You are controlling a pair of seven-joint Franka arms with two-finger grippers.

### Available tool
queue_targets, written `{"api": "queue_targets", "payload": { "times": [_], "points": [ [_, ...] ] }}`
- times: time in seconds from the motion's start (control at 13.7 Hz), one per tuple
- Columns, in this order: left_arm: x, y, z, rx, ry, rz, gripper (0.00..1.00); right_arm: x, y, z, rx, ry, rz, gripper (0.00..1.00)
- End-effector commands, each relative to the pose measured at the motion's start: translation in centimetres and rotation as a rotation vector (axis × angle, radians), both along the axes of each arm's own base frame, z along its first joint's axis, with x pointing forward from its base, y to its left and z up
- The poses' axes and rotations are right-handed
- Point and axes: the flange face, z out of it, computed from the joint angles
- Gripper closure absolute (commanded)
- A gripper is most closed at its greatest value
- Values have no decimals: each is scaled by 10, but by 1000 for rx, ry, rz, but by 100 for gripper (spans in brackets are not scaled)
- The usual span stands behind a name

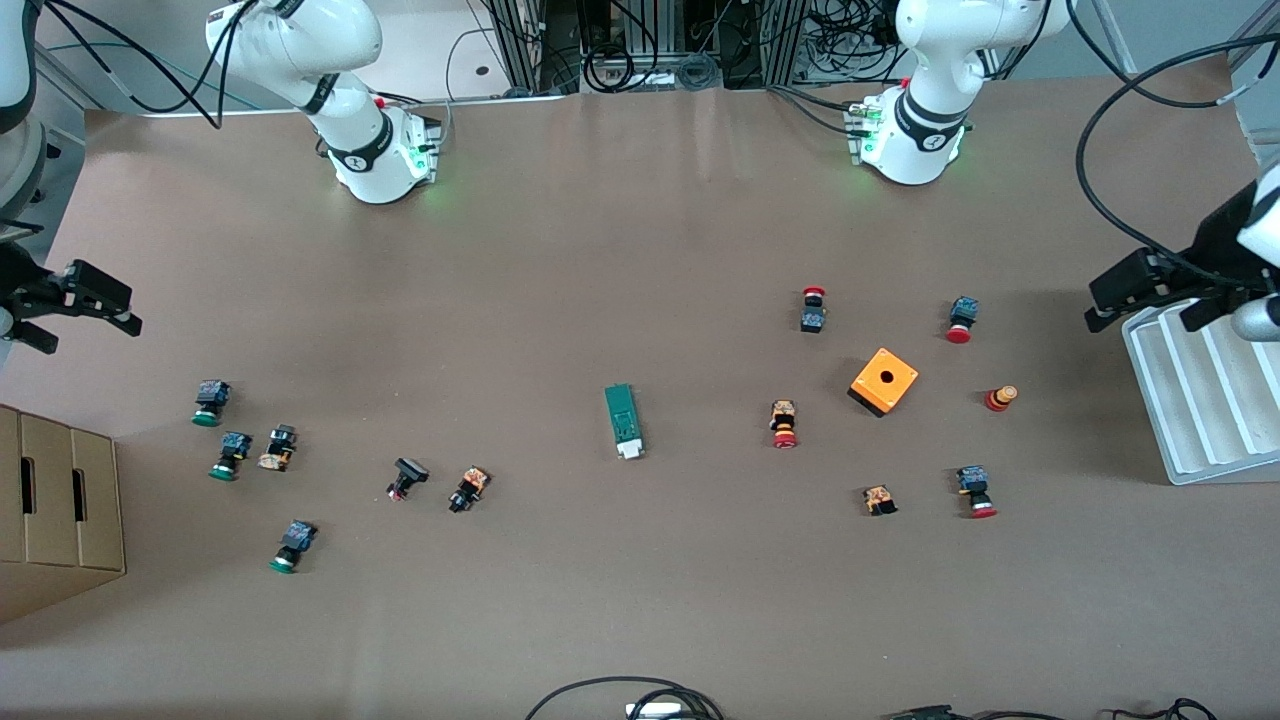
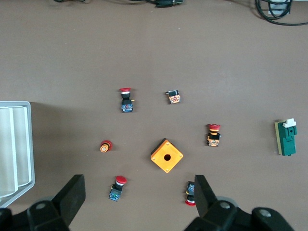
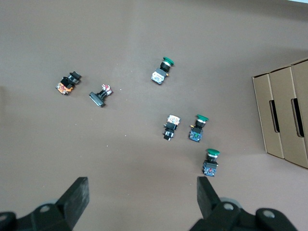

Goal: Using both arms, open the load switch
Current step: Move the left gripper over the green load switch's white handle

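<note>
The load switch [image 1: 624, 421] is a slim dark-green block lying flat mid-table, its white end toward the front camera. It also shows at the rim of the left wrist view as the load switch [image 2: 287, 137]. My left gripper [image 1: 1130, 300] hangs open at the left arm's end of the table, over the white tray's edge, well away from the switch. In its wrist view the left gripper [image 2: 138, 190] has nothing between its fingers. My right gripper [image 1: 100, 300] hangs open at the right arm's end. The right gripper [image 3: 142, 192] is empty over bare table.
An orange square box [image 1: 884, 381] with a hole stands among several red-capped push buttons toward the left arm's end. Green-capped push buttons [image 1: 210, 402] lie toward the right arm's end. A cardboard box [image 1: 60, 510] and a white ribbed tray [image 1: 1200, 400] sit at the table's two ends.
</note>
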Motion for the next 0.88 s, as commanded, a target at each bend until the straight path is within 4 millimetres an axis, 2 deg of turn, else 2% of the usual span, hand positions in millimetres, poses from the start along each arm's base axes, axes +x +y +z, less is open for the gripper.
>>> {"api": "queue_targets", "payload": {
  "times": [0.0,0.15,0.37,0.58,0.8],
  "points": [
    [-5,-20,9,3,-6,-47,0,-1,0,6,-24,-1,13,0],
    [-7,-41,17,3,-26,-76,0,-1,-1,8,-25,-5,11,0],
    [-13,-55,29,-1,-56,-92,0,0,-3,8,-26,-2,11,0],
    [-26,-89,44,-8,-80,-52,0,1,-4,4,-25,5,5,0],
    [-38,-128,45,37,-92,-8,0,3,0,1,-25,13,10,0]
  ]
}}
